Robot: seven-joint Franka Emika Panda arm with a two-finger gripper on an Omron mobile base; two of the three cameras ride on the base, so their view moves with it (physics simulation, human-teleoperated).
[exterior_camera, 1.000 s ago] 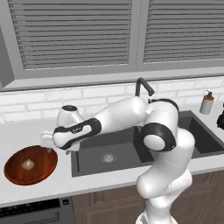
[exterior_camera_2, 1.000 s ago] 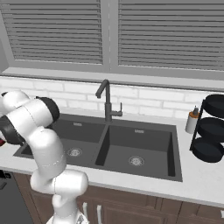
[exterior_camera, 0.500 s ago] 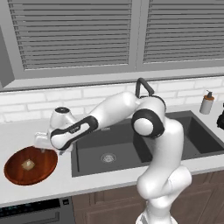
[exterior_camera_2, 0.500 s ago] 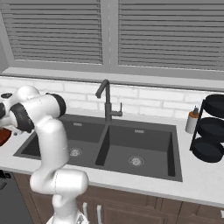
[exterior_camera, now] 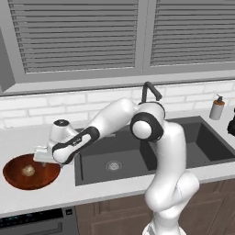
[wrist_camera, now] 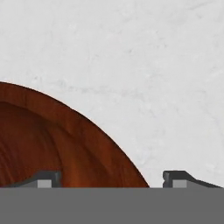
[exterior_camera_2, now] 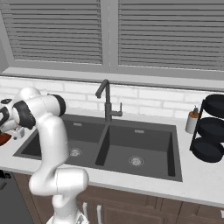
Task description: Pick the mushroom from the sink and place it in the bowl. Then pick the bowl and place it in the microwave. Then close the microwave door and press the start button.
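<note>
The mushroom (exterior_camera: pixel 28 170) lies in the bowl (exterior_camera: pixel 13 176) on the counter (exterior_camera: pixel 55 195), left of the sink (exterior_camera: pixel 137 151). The gripper (exterior_camera: pixel 40 156) hangs over the bowl's right rim, jaws spread wide and empty, one fingertip above the wood, the other above bare counter.

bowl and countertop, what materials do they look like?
Bowl: looks like glossy reddish-brown wood, with darker grain streaks curving along its wall. Countertop: pale grey-white with faint mottled veining, likely stone or a stone-look laminate; matte, no sharp reflections.
</note>
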